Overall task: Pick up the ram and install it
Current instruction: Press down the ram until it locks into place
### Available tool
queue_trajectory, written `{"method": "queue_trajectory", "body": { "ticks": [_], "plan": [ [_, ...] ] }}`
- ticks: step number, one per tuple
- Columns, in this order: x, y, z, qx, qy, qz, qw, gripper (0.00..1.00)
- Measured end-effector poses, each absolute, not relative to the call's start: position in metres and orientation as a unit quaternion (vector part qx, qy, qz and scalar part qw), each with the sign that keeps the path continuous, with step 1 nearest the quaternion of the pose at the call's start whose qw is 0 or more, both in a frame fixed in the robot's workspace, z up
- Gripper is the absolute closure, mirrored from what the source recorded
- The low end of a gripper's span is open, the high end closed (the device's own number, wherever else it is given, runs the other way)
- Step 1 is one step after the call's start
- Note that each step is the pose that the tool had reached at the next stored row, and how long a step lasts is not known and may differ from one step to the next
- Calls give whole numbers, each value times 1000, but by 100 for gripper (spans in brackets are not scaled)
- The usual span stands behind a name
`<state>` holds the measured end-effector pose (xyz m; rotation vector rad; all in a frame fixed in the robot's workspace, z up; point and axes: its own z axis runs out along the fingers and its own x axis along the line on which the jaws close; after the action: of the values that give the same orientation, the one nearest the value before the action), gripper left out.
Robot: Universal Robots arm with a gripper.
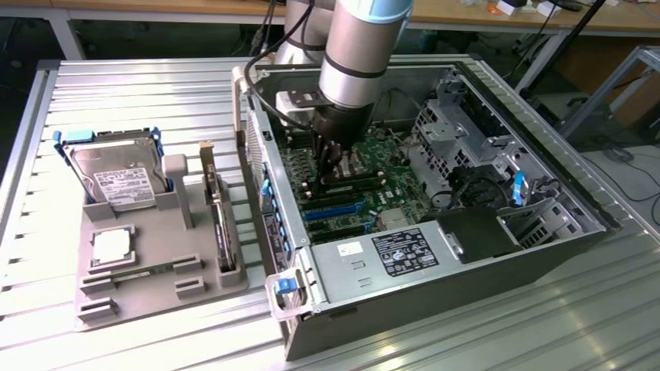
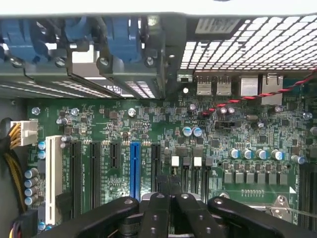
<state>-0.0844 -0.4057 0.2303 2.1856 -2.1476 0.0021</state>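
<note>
Black gripper (image 1: 332, 166) clenched, low over the green motherboard (image 2: 148, 129); whether gripping the ram, cannot tell. Best kept square above the slots beneath, pressing straight down.

Motherboard (image 2: 148, 126): the green board I am looking straight onto, bearing everything listed here.
Gripper (image 2: 169, 191): my black fingers (image 2: 157, 210) pressed together, low over the board.
Blue slot (image 2: 134, 168): one long connector among the black slots (image 2: 92, 173), a white slot (image 2: 53, 176) at that row's end.
Capacitors (image 2: 192, 132): silver-blue cans, scattered.
Red-black wire (image 2: 257, 94): twisted pair crossing near the rear ports (image 2: 233, 85).
Blue latches (image 2: 119, 37): along the chassis edge.
</note>
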Motion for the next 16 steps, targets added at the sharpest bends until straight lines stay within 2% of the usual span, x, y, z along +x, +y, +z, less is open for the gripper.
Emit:
{"method": "queue_trajectory", "body": {
  "ticks": [2,5,7,16],
  "plan": [
    [-85,-406,229,713,-700,1,39,89],
    [-84,-406,249,713,-700,-1,39,89],
    [-76,-406,251,713,-700,-1,40,89],
    [12,-406,252,713,-700,-3,40,89]
  ]
}}
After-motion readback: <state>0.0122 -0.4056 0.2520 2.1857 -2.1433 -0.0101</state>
